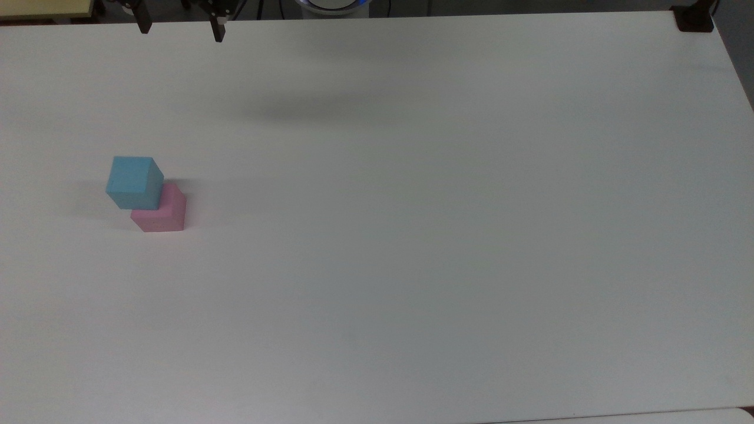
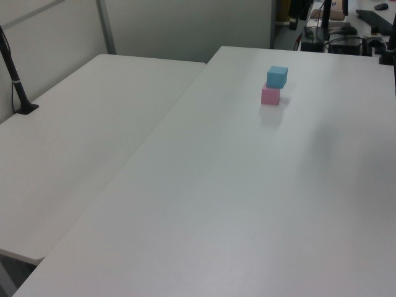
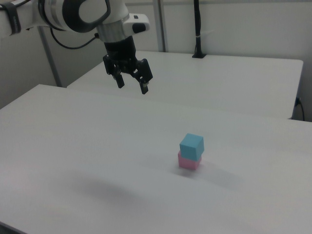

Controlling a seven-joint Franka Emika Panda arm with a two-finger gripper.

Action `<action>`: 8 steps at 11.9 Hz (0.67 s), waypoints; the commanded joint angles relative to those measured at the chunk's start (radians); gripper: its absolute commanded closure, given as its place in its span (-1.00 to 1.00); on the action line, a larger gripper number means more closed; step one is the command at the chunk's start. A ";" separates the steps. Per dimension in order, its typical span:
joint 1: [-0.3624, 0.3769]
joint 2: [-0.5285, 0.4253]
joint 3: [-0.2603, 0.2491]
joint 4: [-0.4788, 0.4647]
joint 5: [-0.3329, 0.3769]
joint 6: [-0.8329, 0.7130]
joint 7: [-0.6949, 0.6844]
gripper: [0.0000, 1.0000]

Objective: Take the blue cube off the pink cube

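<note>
Top view first: I see the blue cube (image 1: 134, 181) sitting on the pink cube (image 1: 160, 212), stacked on the surface (image 1: 412, 235) toward the top view's left. The blue one is twisted a little and offset, so part of the pink top shows. My tool (image 1: 179, 26) is at the upper edge, two dark fingertips apart with nothing between them; its body is cut off by the frame. From the tool, the stack lies down the top view and slightly left, well apart.

Left view: the blue cube (image 2: 277, 77) stands on the pink cube (image 2: 270, 94) at the far end of the surface (image 2: 216, 204). Dark gear clutters the far edge beyond the stack, and I cannot make out the tool among it.

Right view: the tool (image 3: 131, 82) hangs well above the surface (image 3: 73, 146), fingers spread and empty, pointing down. The blue cube (image 3: 191, 146) on the pink cube (image 3: 188, 161) lies toward the right view's right and lower. I judge the coming move needs travel across, then descent onto the blue cube, wrist turned to match its twisted faces.
</note>
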 commanded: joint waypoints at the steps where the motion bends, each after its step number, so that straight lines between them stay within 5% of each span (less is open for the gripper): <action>1: 0.011 -0.028 -0.006 -0.033 0.000 -0.015 -0.018 -1.00; 8: 0.011 -0.030 -0.006 -0.033 -0.008 -0.027 -0.017 -1.00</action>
